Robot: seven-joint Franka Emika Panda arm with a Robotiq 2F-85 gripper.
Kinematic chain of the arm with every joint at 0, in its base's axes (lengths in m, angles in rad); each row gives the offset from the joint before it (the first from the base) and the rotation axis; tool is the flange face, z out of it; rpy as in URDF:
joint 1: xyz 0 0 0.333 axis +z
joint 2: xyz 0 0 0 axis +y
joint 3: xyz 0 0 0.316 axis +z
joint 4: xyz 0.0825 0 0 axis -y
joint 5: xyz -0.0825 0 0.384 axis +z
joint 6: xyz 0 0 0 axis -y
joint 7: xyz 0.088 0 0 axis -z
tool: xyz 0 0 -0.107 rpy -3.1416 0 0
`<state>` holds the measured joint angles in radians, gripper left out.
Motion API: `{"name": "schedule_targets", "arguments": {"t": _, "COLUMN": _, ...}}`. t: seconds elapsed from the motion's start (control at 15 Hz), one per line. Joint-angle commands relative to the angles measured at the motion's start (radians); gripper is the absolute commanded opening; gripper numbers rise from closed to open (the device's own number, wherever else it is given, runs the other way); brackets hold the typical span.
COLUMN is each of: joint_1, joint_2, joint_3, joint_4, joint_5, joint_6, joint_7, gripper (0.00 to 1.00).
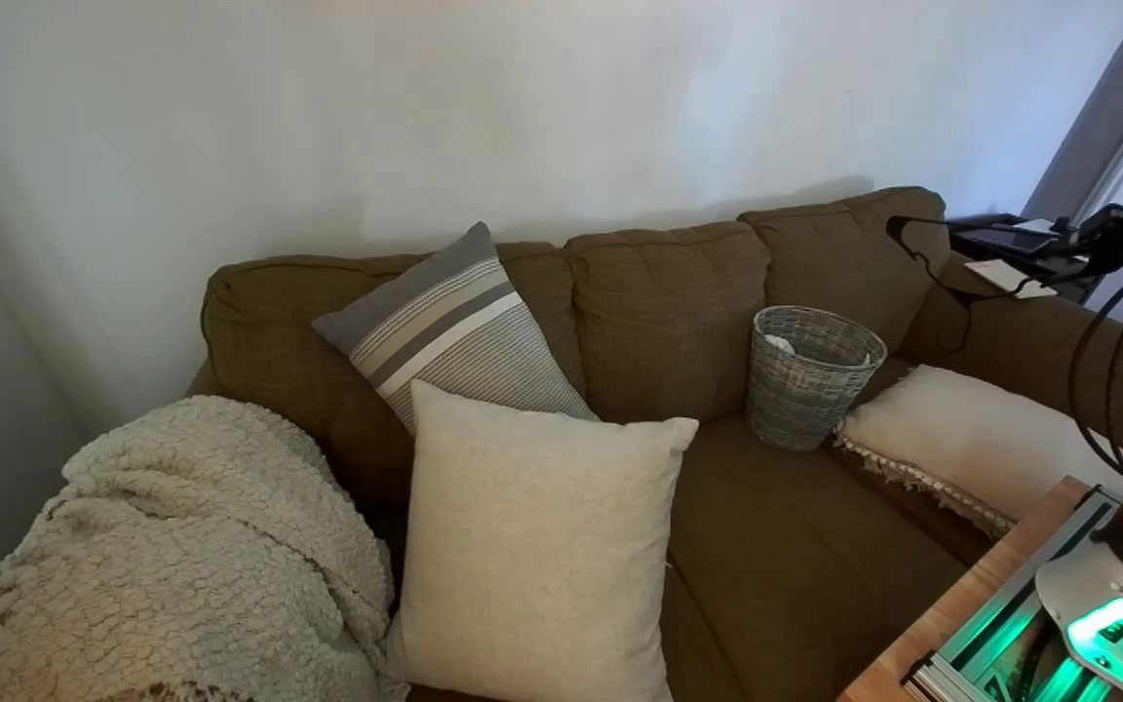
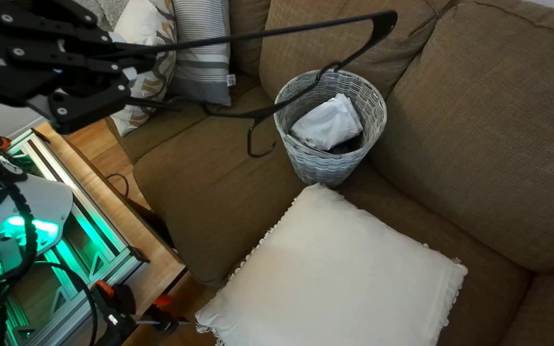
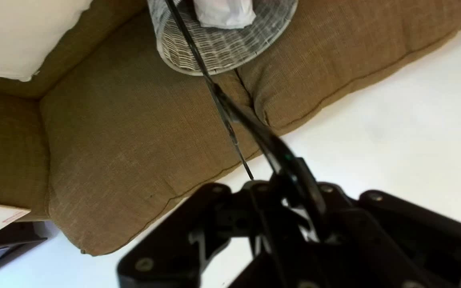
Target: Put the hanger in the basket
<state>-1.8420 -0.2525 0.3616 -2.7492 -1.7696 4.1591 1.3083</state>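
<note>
The black hanger (image 2: pixel 263 113) is held in the air, its hook hanging down. It also shows in an exterior view (image 1: pixel 966 296) and in the wrist view (image 3: pixel 230 105). My gripper (image 2: pixel 135 79) is shut on the hanger at one end; its dark fingers also show in the wrist view (image 3: pixel 272 186). The grey woven basket (image 2: pixel 325 166) stands upright on the sofa seat, with a crumpled white thing (image 2: pixel 330 122) inside. In an exterior view the basket (image 1: pixel 800 390) is lower than the hanger and left of it. The hanger's far end crosses in front of the basket's rim in an exterior view.
A white fringed pillow (image 2: pixel 334 274) lies beside the basket. The brown sofa's backrest (image 1: pixel 669 322) rises behind the basket. A striped pillow (image 1: pixel 464 331), a cream pillow (image 1: pixel 542 536) and a fleecy blanket (image 1: pixel 211 546) are farther along. The robot's base stands on a wooden table (image 2: pixel 161 262).
</note>
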Motion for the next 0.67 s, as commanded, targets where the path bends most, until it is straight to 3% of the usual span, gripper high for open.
{"name": "schedule_targets", "arguments": {"t": 0.0, "joint_1": 0.002, "joint_2": 0.000, "joint_3": 0.008, "joint_4": -0.001, "joint_5": -0.003, "joint_6": -0.024, "joint_7": -0.013, "gripper": 0.06}}
{"name": "schedule_targets", "arguments": {"t": 0.13, "joint_1": 0.002, "joint_2": 0.000, "joint_3": 0.013, "joint_4": -0.001, "joint_5": -0.006, "joint_6": -0.038, "joint_7": -0.023, "gripper": 0.02}}
{"name": "schedule_targets", "arguments": {"t": 0.2, "joint_1": 0.183, "joint_2": 0.041, "joint_3": -0.134, "joint_4": 0.011, "joint_5": -0.052, "joint_6": -0.098, "joint_7": 0.037, "gripper": 0.02}}
{"name": "schedule_targets", "arguments": {"t": 0.33, "joint_1": 0.280, "joint_2": 0.076, "joint_3": -0.161, "joint_4": 0.061, "joint_5": -0.157, "joint_6": -0.103, "joint_7": 0.166, "gripper": 0.02}}
{"name": "schedule_targets", "arguments": {"t": 0.4, "joint_1": 0.193, "joint_2": 0.077, "joint_3": -0.037, "joint_4": 0.103, "joint_5": -0.202, "joint_6": -0.063, "joint_7": 0.252, "gripper": 0.02}}
{"name": "schedule_targets", "arguments": {"t": 0.47, "joint_1": 0.216, "joint_2": 0.089, "joint_3": -0.032, "joint_4": 0.135, "joint_5": -0.256, "joint_6": -0.053, "joint_7": 0.317, "gripper": 0.02}}
{"name": "schedule_targets", "arguments": {"t": 0.6, "joint_1": 0.181, "joint_2": 0.118, "joint_3": 0.046, "joint_4": 0.213, "joint_5": -0.357, "joint_6": 0.006, "joint_7": 0.454, "gripper": 0.02}}
